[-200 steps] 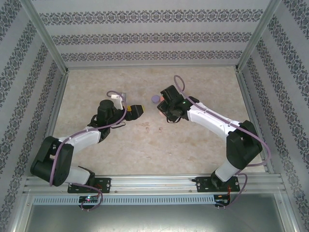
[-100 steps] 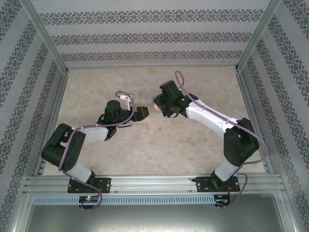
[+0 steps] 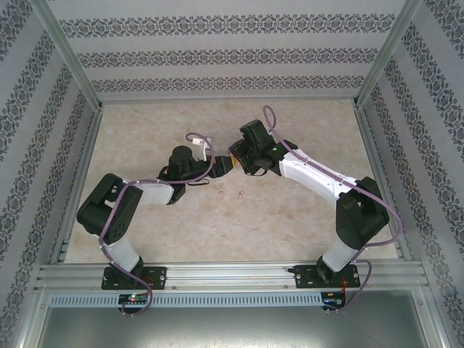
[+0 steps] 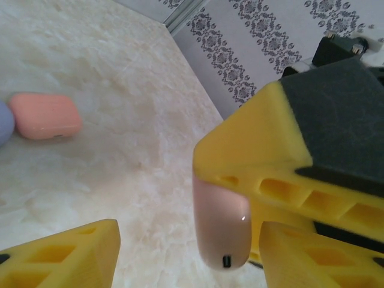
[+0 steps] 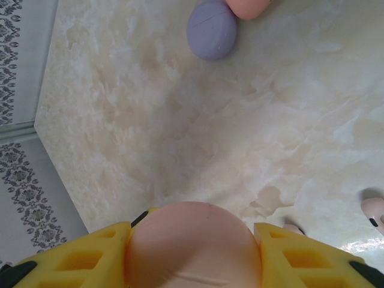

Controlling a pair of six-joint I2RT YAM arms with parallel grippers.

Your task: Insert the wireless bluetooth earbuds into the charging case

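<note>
My right gripper (image 5: 193,246) is shut on a pale pink charging case (image 5: 193,249), held above the table. In the top view it (image 3: 237,156) meets my left gripper (image 3: 223,167) at the table's middle. In the left wrist view the same case (image 4: 221,225) hangs down from a right finger (image 4: 252,150), between my left gripper's (image 4: 189,255) fingers. The left jaws stand apart: the right one is close beside the case, the left one well clear of it. Two tiny pale earbuds (image 5: 373,210) lie on the table; both show from above (image 3: 238,193).
A purple case (image 5: 211,29) and a salmon-pink case (image 5: 249,7) lie closed side by side on the marble tabletop (image 3: 290,217); the salmon one (image 4: 45,115) also shows in the left wrist view. Patterned walls ring the table.
My left arm has reached right until its gripper surrounds the case, and its jaws have narrowed. My right gripper has shifted slightly left with the case in it.
</note>
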